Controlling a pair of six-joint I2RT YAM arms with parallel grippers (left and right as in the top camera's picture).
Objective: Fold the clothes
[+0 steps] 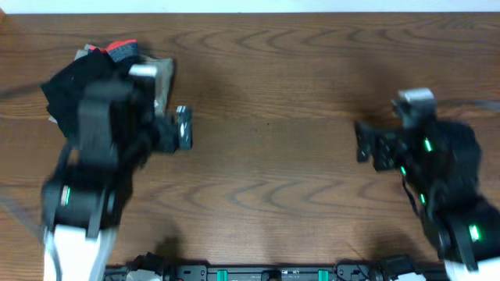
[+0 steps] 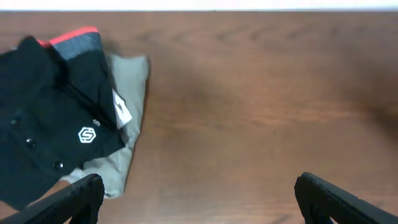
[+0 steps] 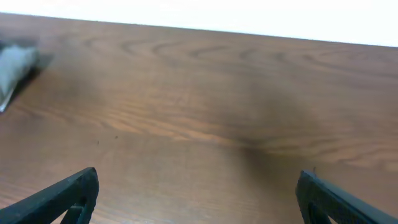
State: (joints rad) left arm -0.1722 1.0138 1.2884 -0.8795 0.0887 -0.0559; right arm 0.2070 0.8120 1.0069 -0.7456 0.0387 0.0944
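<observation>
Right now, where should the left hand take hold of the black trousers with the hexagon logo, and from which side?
Probably the edge of the black trousers just right of the logo in the left wrist view, approached from the middle of the table by the open left hand. The fabric ends there atop the khaki garment, so pinch shallowly to lift only the top layer.

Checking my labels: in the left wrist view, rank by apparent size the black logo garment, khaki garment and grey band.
Largest to smallest:
black logo garment
khaki garment, partly covered, visible part only
grey band
</observation>
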